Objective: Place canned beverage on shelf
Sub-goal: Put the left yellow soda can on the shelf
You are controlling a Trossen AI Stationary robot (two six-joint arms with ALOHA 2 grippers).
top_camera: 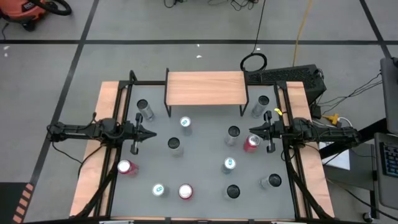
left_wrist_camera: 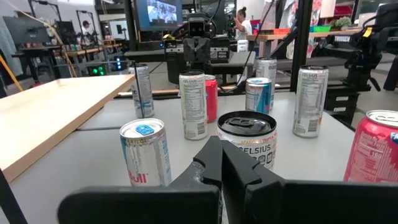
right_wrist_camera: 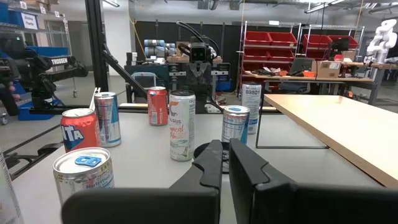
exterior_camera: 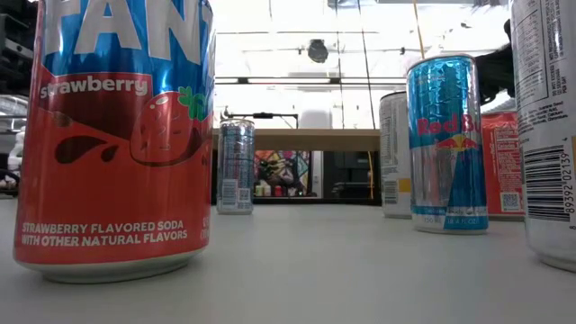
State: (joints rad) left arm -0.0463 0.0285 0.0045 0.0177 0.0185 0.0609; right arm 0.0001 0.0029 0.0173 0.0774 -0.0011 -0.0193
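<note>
Wooden top on thin black legs, that's the shelf, standing at the far middle of the grey table with nothing on it. Count the cans from above: twelve, all upright, all on the table. Three show red: one at the near left, one at the near middle, one at the right just beside the right gripper. Three have blue-marked tops: left of centre near the shelf, near left, right of centre. The other six are silver or dark-topped, two of them flanking the shelf legs. Left gripper hangs at the left edge, fingers pressed together, holding nothing. Right gripper mirrors it at the right edge, fingers together and empty too.
</note>
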